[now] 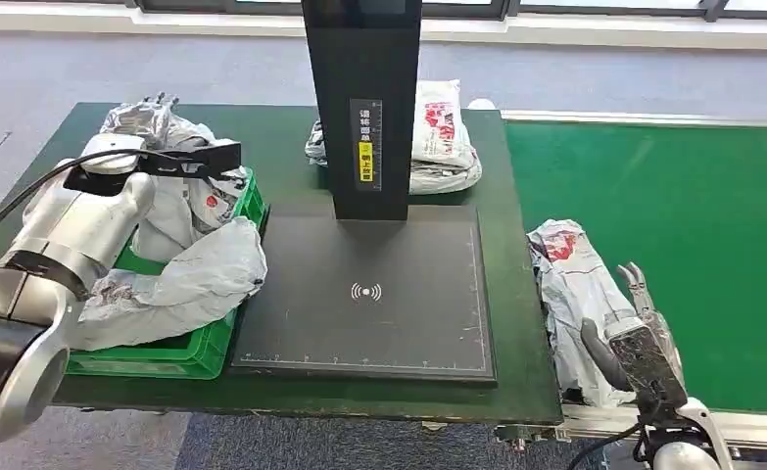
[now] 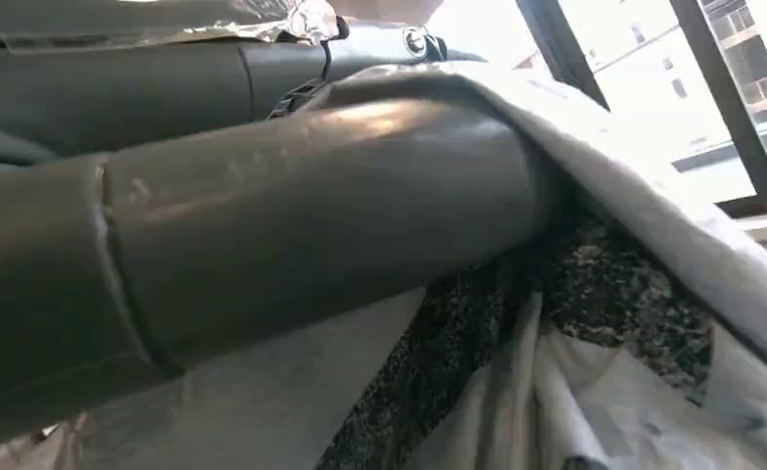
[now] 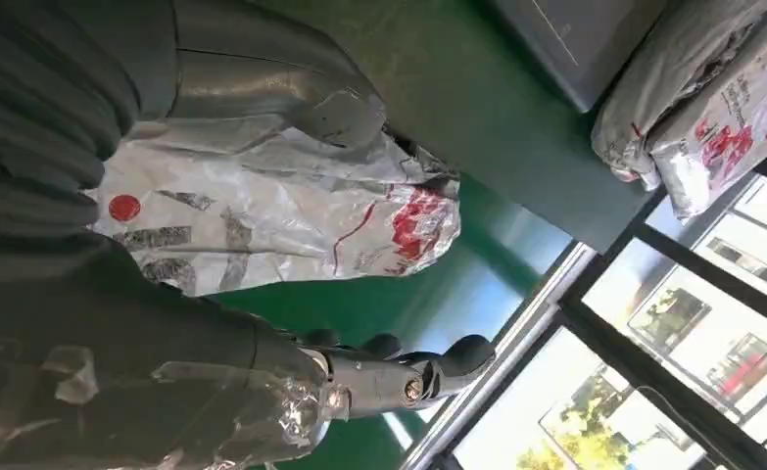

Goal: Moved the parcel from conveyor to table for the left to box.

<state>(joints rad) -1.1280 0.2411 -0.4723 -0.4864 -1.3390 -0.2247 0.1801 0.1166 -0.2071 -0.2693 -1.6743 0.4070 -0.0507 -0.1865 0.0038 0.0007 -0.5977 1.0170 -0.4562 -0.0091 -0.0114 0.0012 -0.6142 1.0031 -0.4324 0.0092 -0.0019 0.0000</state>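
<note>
Two hands busy at once right now, so nearest stuff first. My right hand (image 1: pixel 626 338) is low on my right, open beside the grey parcel (image 1: pixel 570 284) with red print, which lies on the green conveyor (image 1: pixel 693 225) right along the edge of the dark green table (image 1: pixel 291 147). From the right wrist camera my thumb sits on one side of that parcel (image 3: pixel 291 211) and my darker fingers (image 3: pixel 399 372) run along the other, but I'm not holding it, and it's still down on the belt. Over on my left there's the green crate (image 1: pixel 203 348) at the table's near left corner, stuffed with crumpled grey bags, one big bag (image 1: pixel 178 289) flopping over its rim. My left hand (image 1: pixel 149 117) is up past the crate's far end with plastic wrap bunched around it. From the left wrist camera my thumb (image 2: pixel 291 215) presses against grey bag material, but honestly I can't tell whether it's really gripping anything. Middle of the table is the black scan pad (image 1: pixel 369 294) with its black post (image 1: pixel 364 98) standing at the back. Behind the post, a stack of white parcels (image 1: pixel 443 142) sits at the far edge.
</note>
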